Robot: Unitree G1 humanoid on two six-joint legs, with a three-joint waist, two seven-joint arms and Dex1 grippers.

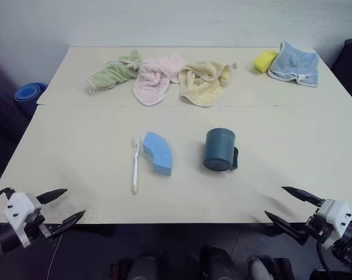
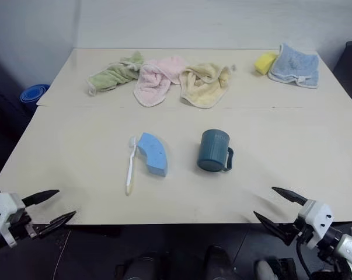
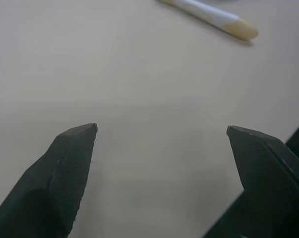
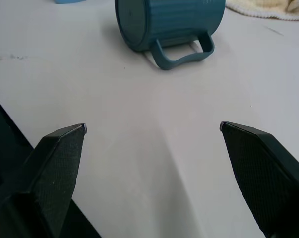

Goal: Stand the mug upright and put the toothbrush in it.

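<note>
Mug: lying on its side, handle towards my right.
Toothbrush: flat beside the sponge.
My left gripper: released, empty.
My right gripper: released, empty.

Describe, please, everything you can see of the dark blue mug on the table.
The dark slate-blue cylindrical mug lies on its side on the pale table, right of the light-blue curved sponge. Its closed base faces the robot, so the mouth points toward the towels. The sides are faintly ribbed, and the small loop handle rests against the tabletop on the mug's right. It looks like matte plastic or ceramic. Nothing but the table touches it.
</note>
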